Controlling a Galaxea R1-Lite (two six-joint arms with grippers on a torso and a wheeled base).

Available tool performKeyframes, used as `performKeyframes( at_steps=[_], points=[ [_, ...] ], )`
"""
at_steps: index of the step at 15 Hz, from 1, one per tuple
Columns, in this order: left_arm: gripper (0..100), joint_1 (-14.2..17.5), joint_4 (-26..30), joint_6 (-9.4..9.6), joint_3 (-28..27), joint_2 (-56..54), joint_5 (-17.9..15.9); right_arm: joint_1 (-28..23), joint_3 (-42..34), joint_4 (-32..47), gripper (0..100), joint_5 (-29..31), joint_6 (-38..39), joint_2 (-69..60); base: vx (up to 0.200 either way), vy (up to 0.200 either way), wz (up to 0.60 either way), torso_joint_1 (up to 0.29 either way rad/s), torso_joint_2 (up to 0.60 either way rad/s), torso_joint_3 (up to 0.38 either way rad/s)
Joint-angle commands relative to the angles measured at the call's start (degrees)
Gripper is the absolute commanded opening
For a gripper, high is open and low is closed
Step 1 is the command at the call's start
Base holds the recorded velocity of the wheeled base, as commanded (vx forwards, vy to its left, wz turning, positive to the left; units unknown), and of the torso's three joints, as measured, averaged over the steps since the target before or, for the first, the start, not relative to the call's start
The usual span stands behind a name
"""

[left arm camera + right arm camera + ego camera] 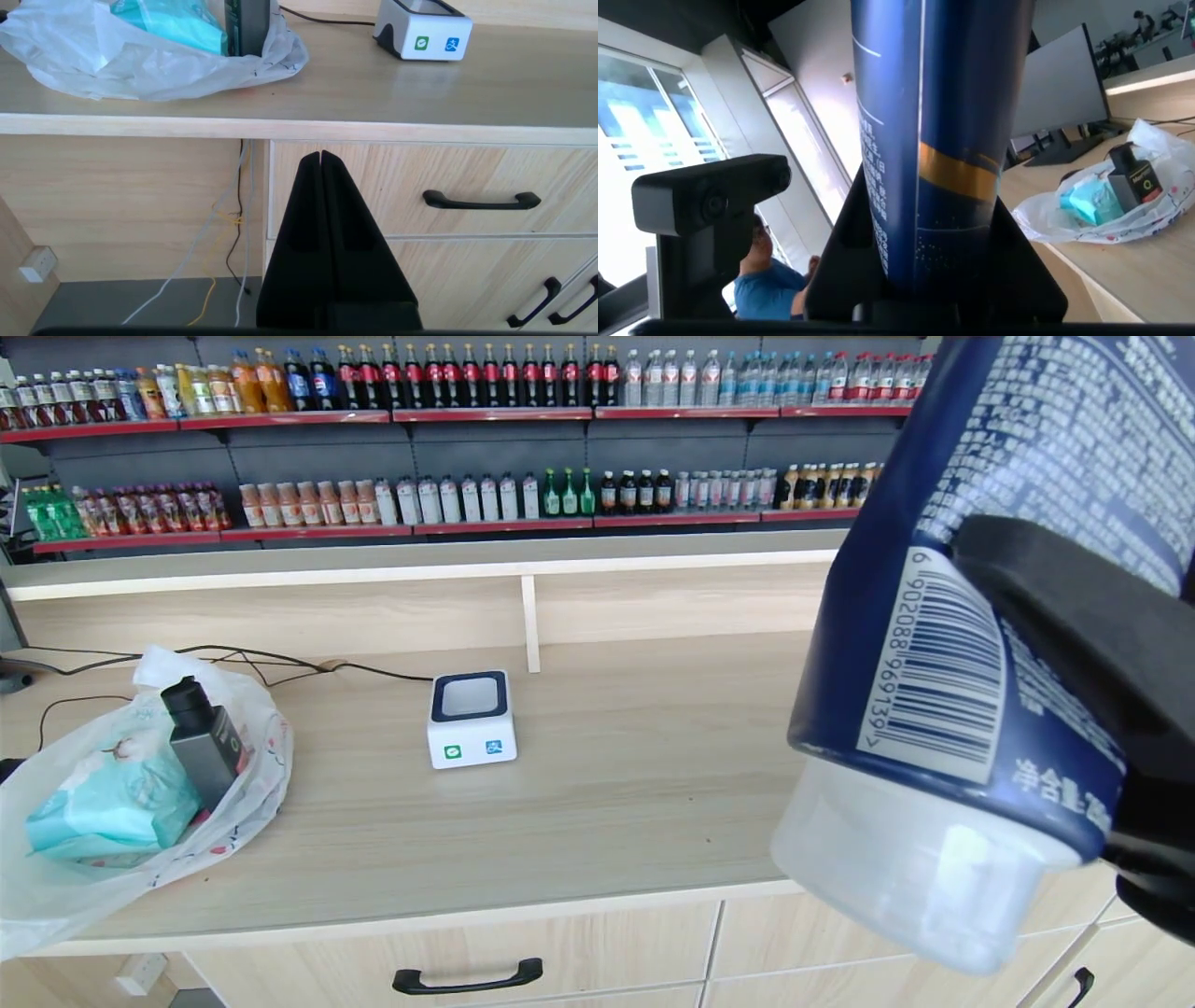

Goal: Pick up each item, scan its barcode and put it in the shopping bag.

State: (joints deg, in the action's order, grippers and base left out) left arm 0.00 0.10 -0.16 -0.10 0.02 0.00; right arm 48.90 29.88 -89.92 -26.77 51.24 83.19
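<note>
Head view: the right claw (1111,737) clamps a dark blue bottle (868,616), its white barcode label (934,681) facing out and its clear cap (896,877) lowest; the left claw (322,163) is pressed together.

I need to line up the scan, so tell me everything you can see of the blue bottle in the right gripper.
The blue bottle is dark blue and plastic-looking, with white print, a white barcode patch, a gold band and a clear cap. It is tilted, cap downward, held above the counter's right side without touching it. Only the right gripper touches it, fingers clamped on its body.
</note>
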Motion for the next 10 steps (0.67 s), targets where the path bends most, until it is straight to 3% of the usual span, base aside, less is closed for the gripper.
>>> performKeyframes(
  at_steps=[1,5,8,10],
  points=[
    [0,0.0,0.0,-0.02,0.0,0.0,0.0,0.1,0.3,-0.1,0,0.0,-0.2,0.4,0.000,0.000,0.00,0.000,0.00,0.000],
    [0,0.0,0.0,-0.02,0.0,0.0,0.0,-0.4,-2.2,-0.1,0,0.7,-4.9,1.4,0.000,0.000,0.00,0.000,0.00,0.000],
    [0,0.0,0.0,-0.02,0.0,0.0,0.0,-6.0,-3.2,-0.1,0,0.8,-19.9,9.5,0.000,0.000,0.00,0.000,0.00,0.000],
    [0,0.0,0.0,-0.02,0.0,0.0,0.0,-7.7,-3.2,-0.1,0,0.8,-24.2,10.9,0.000,0.000,0.00,0.000,0.00,0.000]
  ],
)
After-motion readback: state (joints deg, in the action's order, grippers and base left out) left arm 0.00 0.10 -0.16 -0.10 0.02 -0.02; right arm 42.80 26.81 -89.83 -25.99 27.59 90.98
